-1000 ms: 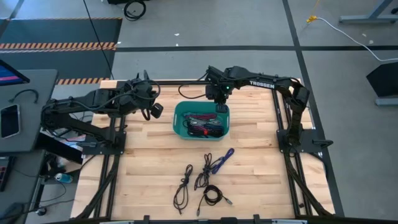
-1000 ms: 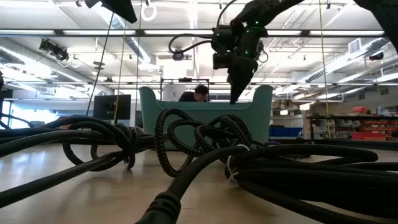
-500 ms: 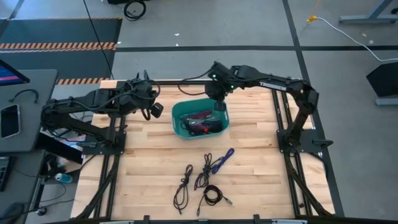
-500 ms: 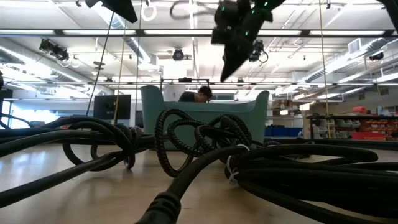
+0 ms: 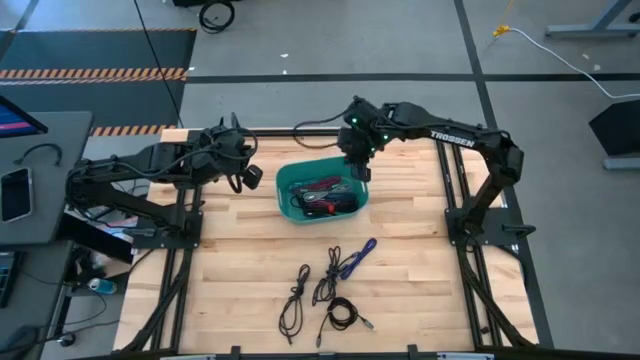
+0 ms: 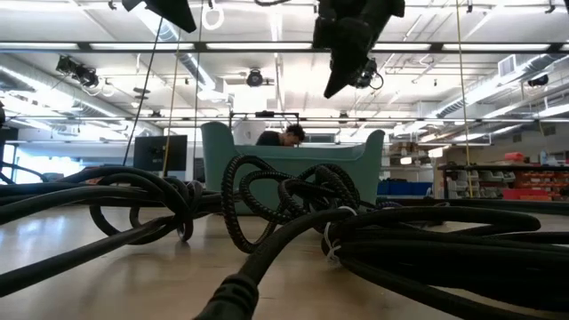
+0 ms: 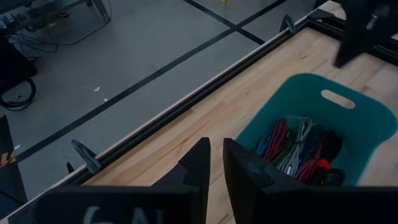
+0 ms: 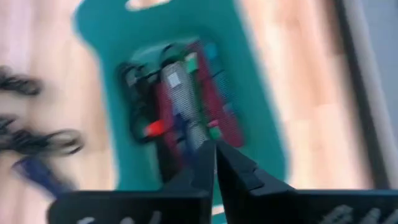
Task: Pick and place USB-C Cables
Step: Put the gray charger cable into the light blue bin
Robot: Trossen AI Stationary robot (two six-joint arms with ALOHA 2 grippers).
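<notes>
High view: right gripper (image 5: pixel 361 172) is held above the bin's (image 5: pixel 287 205) right rim, fingers nearly clenched, empty. Several cables (image 5: pixel 322 197) lie in the bin, others (image 5: pixel 330 285) on the table (image 5: pixel 240 260). Left gripper (image 5: pixel 250 177), narrowly parted, is parked left of the bin.

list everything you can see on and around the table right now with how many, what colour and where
bin: one, teal, table centre-back.
cables in bin: several, red, black, grey, green, tangled.
loose cables: four, three black, one blue, table front.
person: one, behind the bin, low view.
phone: one, dark, side desk at left.
left gripper: one, dark, parked back-left of the bin, jaws nearly shut, empty.
right gripper: one, dark, above the bin's right edge, jaws shut, empty.
</notes>
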